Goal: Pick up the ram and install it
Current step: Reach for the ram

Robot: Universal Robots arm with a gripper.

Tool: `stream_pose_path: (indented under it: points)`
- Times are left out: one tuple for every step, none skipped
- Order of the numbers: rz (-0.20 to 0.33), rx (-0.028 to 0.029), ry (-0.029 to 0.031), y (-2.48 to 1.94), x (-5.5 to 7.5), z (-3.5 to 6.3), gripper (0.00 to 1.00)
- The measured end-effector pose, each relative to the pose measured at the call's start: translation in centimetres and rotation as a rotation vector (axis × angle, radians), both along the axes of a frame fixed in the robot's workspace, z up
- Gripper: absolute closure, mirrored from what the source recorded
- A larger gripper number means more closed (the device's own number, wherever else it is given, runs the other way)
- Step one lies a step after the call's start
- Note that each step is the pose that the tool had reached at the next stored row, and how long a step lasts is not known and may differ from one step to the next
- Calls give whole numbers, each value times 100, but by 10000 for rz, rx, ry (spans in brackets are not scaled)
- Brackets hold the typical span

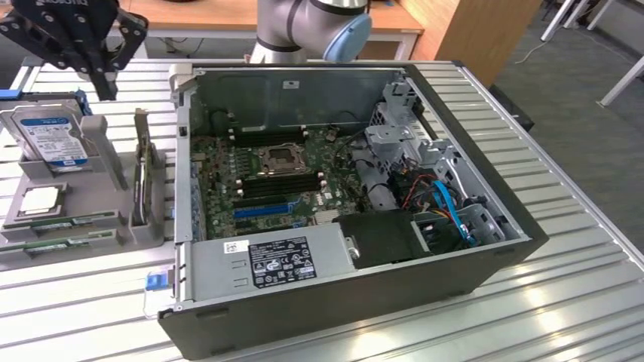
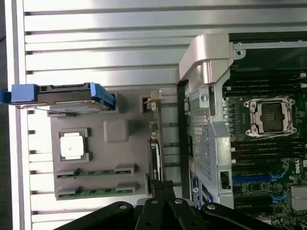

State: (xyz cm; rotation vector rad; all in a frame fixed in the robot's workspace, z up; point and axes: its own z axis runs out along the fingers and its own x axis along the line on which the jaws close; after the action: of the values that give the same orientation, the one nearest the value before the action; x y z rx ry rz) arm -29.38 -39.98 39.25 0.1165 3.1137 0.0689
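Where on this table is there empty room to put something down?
The table slats at the exterior view's right of the computer case are bare. So is the strip between the gray holder and the table's near edge. Crowded: the holder, packed with the hard drive, processor and ram, and the inside of the case.

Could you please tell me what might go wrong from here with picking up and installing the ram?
1. The ram sticks lie close together in the tray beside the processor; an off-centre grasp might nudge the neighbouring stick.
2. The memory slots flank the open processor socket; a misaligned stick could strike it.
3. The end effector is shut and empty; descending like this, it would probably press on a stick rather than grip it.
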Motion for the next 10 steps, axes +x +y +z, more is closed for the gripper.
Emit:
stream_pose_path:
  points:
    - [0,-2,1,-1,-37,0,90]
    - [-1,-1,0,-1,-72,0,90]
    - [-2,-1,0,-1,-106,0,90]
    - [-2,0,0,-2,-140,-1,90]
    - [-1,-1,0,-2,-173,-1,90]
    - [-1,-1,0,-3,-205,-1,90]
    - [0,-1,1,-4,-236,-1,90]
    - [0,0,-1,-4,-269,-2,90]
    - [0,-1,0,-5,-300,-2,90]
    - [-1,-1,0,-5,-330,-2,90]
